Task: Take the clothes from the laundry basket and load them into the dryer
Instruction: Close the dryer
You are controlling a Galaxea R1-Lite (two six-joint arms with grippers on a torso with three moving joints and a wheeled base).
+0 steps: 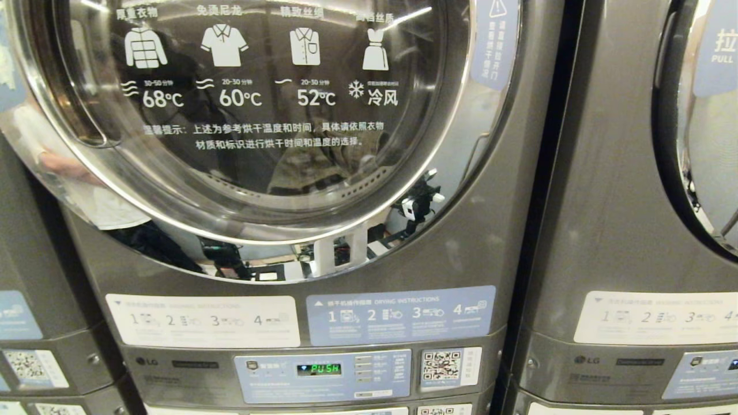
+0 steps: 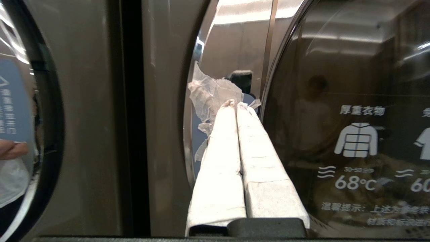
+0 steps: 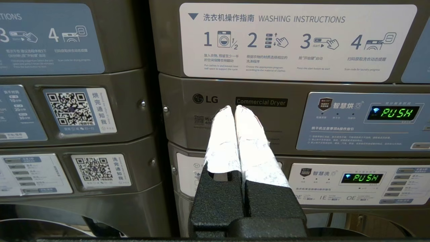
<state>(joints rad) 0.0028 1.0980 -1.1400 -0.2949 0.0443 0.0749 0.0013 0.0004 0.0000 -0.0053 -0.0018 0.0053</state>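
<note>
The dryer (image 1: 507,242) fills the head view, its round glass door (image 1: 259,115) shut inside a chrome ring (image 1: 461,173). Neither arm is in the head view. In the left wrist view my left gripper (image 2: 236,102) is shut and empty, its white-taped fingers (image 2: 218,161) pointing at the chrome rim (image 2: 205,50) on the left side of the door glass (image 2: 336,134). My right gripper (image 3: 232,107) is shut and empty, lower down, facing the "Commercial Dryer" label (image 3: 261,102) on the dryer's panel. The laundry basket and the clothes are out of view.
Under the door sit instruction stickers (image 1: 398,314) and a control panel (image 1: 323,369) showing "PUSH". More machines stand close on the right (image 1: 634,230) and left (image 1: 34,288). A person's hand (image 2: 10,149) shows on the left-hand machine's door.
</note>
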